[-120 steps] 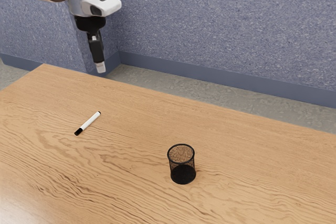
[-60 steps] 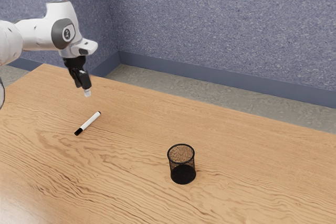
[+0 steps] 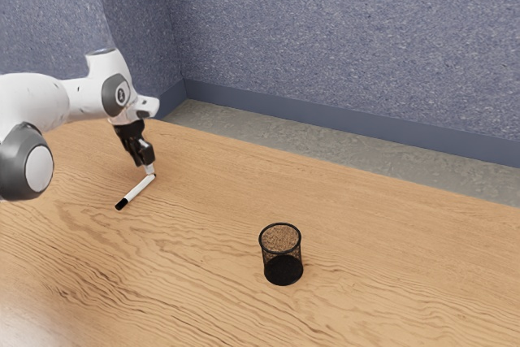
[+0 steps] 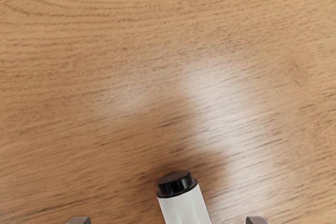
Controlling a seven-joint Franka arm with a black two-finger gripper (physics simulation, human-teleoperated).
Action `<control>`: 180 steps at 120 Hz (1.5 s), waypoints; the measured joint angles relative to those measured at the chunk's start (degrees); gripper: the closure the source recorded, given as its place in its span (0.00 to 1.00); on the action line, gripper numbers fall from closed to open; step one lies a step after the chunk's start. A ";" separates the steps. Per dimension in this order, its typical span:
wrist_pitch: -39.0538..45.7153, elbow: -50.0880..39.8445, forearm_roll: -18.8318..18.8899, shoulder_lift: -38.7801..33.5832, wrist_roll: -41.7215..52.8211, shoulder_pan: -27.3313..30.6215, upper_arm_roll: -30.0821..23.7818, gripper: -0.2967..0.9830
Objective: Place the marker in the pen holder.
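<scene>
- ok so this looks like the grab step to me: the gripper is down low by the far end of the marker, and nothing's been picked up
- gripper's wide open, a fingertip off to either side of the marker with gaps between, so it has hold of nothing
- marker's lying on the table, over on the exterior view's left. The mesh pen holder stands upright, nearer and well to the right of it, nothing in it that I can see
- next move imo: shift a bit along the barrel toward its middle, get low enough, then close. Pinching right at the tip could let it swing or slip
- long axis runs on a slant, near left to far right in the exterior view. Black cap points near left, stubby black end plug points far right
- it'll need tipping upright before it goes in the holder, I reckon
</scene>
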 joint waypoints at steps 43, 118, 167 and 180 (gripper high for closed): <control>0.72 0.06 -1.11 2.29 -2.97 -0.56 -0.08 0.64; -8.66 -8.25 1.68 -24.31 -3.66 -14.21 -8.79 0.85; -6.48 -7.21 0.17 -23.29 1.72 -24.74 -9.51 0.84; -4.23 -7.16 -1.59 -22.46 2.58 -25.81 -9.51 0.84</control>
